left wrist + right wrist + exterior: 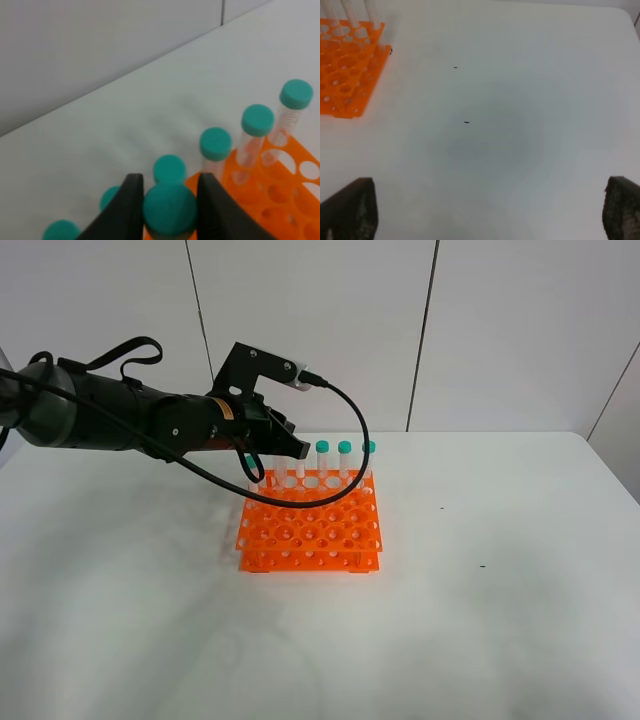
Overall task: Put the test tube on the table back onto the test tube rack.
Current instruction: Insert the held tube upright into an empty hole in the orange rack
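Alignment matters most here: the left hand [169,200] is clamped on the teal cap of the tube [170,214], which is held among capped neighbours toward the left end of the rack's [310,530] back row. Its lower end is hidden, so I cannot tell whether the tip is already in a hole. I would lower it straight down, keep it vertical and clear of the neighbouring caps, and let go only once it sits as deep as they do. The right hand [485,212], spread wide and empty, hangs over bare desk [500,620] well to the rack's right. Of the tube only the round, matte teal cap shows; its neighbours have slim clear walls with fine marks.
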Tool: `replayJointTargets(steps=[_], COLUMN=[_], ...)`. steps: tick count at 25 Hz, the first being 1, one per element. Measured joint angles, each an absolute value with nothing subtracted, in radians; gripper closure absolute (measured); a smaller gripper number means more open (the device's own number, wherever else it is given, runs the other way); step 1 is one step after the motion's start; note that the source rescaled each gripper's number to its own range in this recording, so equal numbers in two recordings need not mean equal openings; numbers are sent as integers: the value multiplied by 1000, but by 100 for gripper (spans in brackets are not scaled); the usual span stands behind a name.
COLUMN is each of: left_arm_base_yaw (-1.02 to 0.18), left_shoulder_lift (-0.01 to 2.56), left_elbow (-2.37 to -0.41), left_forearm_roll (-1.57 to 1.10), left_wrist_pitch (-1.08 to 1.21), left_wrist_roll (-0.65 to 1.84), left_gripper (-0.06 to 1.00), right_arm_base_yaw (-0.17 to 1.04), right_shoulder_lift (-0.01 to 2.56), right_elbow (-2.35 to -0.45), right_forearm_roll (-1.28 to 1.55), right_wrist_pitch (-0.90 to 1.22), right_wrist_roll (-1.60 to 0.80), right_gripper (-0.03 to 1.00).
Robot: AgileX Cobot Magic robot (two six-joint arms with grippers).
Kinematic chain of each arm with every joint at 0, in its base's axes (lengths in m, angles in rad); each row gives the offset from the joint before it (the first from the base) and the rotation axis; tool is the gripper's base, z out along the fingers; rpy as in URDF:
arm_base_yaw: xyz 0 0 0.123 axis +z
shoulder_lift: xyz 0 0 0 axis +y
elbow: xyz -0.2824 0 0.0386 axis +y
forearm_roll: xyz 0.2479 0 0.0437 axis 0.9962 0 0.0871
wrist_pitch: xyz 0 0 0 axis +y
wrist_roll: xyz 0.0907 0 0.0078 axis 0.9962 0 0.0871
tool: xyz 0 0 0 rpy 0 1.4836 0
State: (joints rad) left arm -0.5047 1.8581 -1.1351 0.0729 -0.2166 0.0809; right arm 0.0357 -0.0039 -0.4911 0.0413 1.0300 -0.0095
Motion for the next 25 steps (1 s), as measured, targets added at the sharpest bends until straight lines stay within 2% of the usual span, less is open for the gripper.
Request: replayJointTargets(steps=[25], left_arm_base_yaw=[-487], left_shoulder_lift=[1858], left_elbow=[-1084], left_forearm_roll=[75], left_wrist_pitch=[-300], left_wrist_roll=[36], left_gripper=[94], right_arm_base_yaw=[36], right_shoulder_lift=[-4], right_elbow=[-491], right_forearm_roll=[41], right_wrist_pitch=[1030], right_wrist_roll=[-9], right_gripper=[-3])
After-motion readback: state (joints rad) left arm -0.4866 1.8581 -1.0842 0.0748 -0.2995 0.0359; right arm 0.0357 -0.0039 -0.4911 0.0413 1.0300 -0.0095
